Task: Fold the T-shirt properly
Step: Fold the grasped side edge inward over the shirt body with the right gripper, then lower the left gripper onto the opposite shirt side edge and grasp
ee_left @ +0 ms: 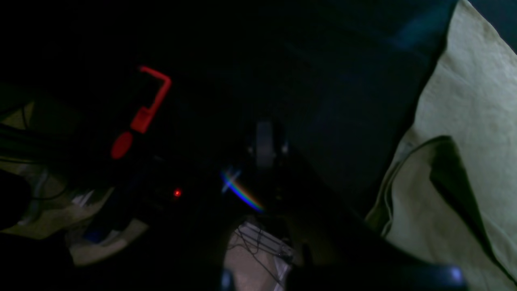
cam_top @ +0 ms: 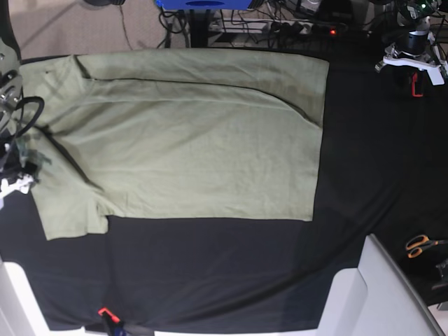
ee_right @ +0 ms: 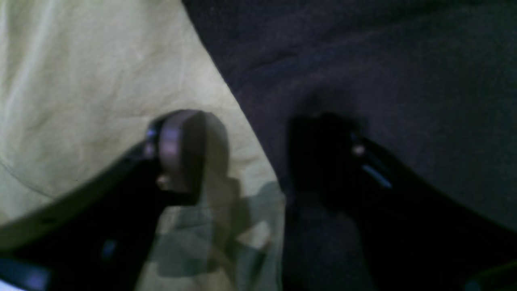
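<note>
Shirt [cam_top: 189,140] is spread flat on the black-clothed desk [cam_top: 231,273], one long edge already turned in, and its edge is straddled by the right fingers [ee_right: 181,149], held apart for a grasp, while the left fingers, out of view, are together.

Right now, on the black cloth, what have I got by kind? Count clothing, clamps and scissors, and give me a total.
T-shirts: 1, the T-shirt, one side already folded in
Red clamps: 2, red clamp at the far edge, red clamp at the near edge
Scissors: 1, orange-handled scissors
Total: 4
</note>
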